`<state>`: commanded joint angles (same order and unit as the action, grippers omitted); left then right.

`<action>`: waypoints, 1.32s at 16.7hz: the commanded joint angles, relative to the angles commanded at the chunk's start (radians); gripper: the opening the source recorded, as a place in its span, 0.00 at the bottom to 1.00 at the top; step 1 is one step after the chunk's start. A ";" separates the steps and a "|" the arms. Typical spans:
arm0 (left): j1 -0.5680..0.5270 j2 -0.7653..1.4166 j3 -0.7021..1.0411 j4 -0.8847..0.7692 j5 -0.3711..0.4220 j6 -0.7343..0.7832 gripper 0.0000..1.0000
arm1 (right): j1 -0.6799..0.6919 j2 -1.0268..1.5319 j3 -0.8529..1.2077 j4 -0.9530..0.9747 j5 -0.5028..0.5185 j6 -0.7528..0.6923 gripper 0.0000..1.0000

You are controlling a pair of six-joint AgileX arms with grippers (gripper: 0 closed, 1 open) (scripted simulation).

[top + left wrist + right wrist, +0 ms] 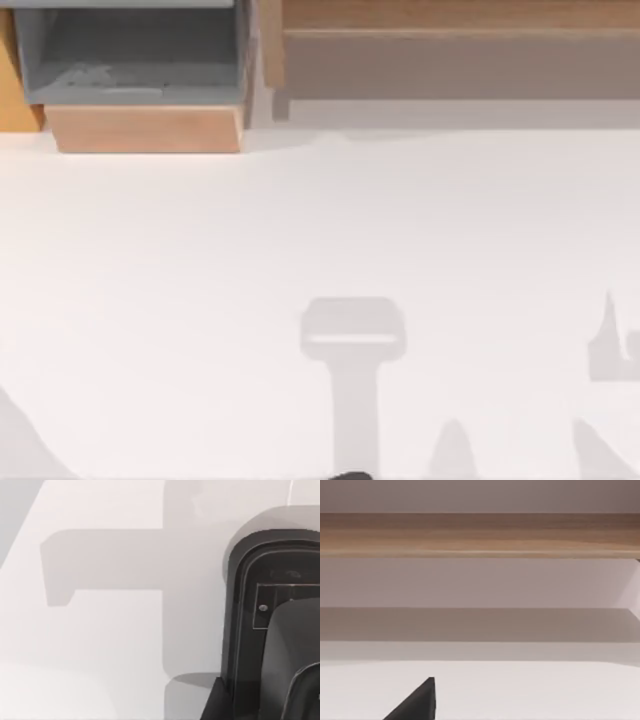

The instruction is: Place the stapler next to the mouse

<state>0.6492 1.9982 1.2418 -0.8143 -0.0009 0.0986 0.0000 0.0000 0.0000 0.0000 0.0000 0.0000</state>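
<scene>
The stapler and the mouse are out of view. The white tabletop (320, 230) carries only shadows of my two arms along its near edge. A black wedge of my right gripper (417, 704) pokes in low in the right wrist view, above bare table and facing the back shelf. In the left wrist view a black corner of my left gripper (214, 706) sits beside a large dark rounded housing (280, 625); I cannot tell what that housing is.
A grey open drawer box with a wooden front (140, 90) stands at the back left. A long wooden shelf (450, 40) runs along the back right. A small dark shape (350, 476) touches the near edge at the middle.
</scene>
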 joint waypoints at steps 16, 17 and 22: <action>-0.034 -0.048 0.074 -0.113 0.000 -0.025 0.00 | 0.000 0.000 0.000 0.000 0.000 0.000 1.00; -0.064 -0.043 0.087 -0.118 0.000 -0.049 0.00 | 0.000 0.000 0.000 0.000 0.000 0.000 1.00; -0.368 0.006 0.161 -0.158 -0.001 -0.241 0.00 | 0.000 0.000 0.000 0.000 0.000 0.000 1.00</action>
<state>0.2813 2.0040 1.4028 -0.9722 -0.0018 -0.1428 0.0000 0.0000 0.0000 0.0000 0.0000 0.0000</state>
